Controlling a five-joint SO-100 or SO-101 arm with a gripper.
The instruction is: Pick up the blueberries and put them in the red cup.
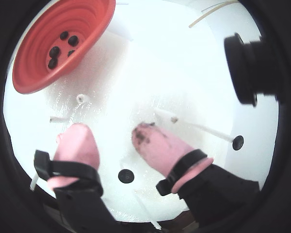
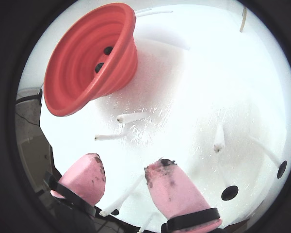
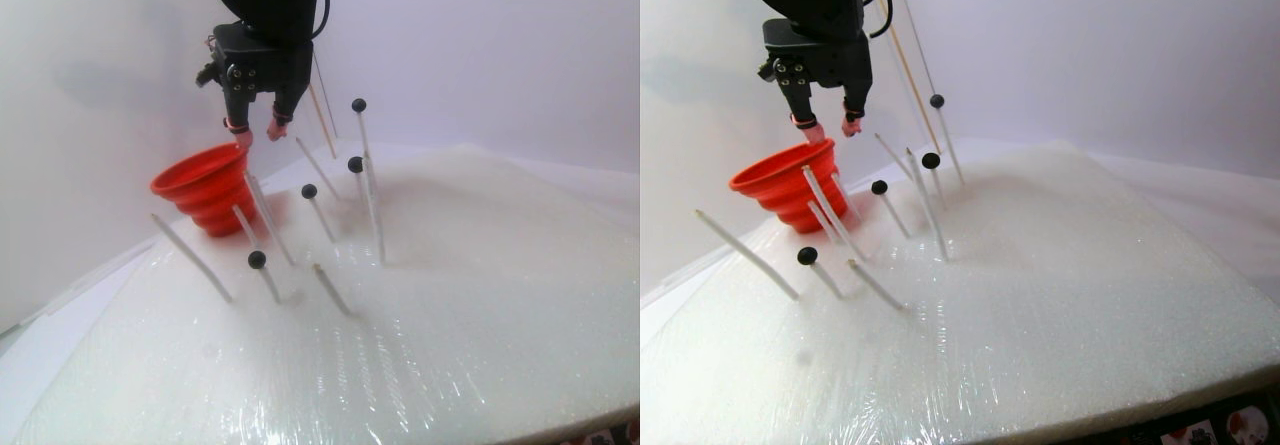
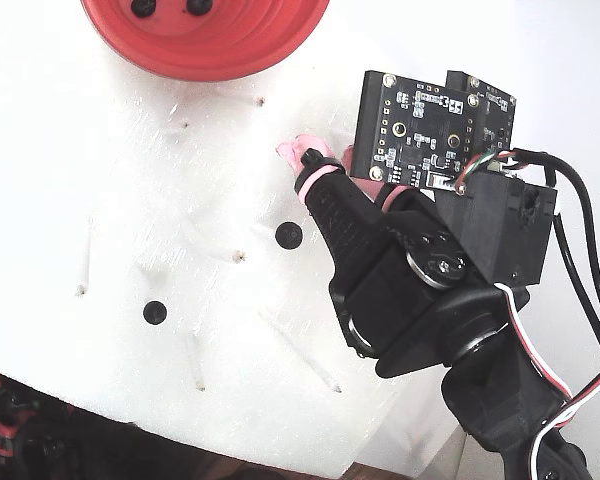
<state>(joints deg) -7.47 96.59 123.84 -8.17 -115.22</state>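
In a wrist view the cup (image 1: pixel 58 41) sits at upper left on the white foam (image 1: pixel 184 73), tilted, with several berries (image 1: pixel 63 44) inside. Thin white sticks (image 3: pixel 270 215) stand slanted from the foam beside the cup, some tipped with a berry; the foam to the right of them is bare. The gripper (image 1: pixel 114 138) hangs above the foam just right of the cup, pink fingers (image 1: pixel 157 145) parted, empty, touching nothing. The right finger's tip is smeared dark.
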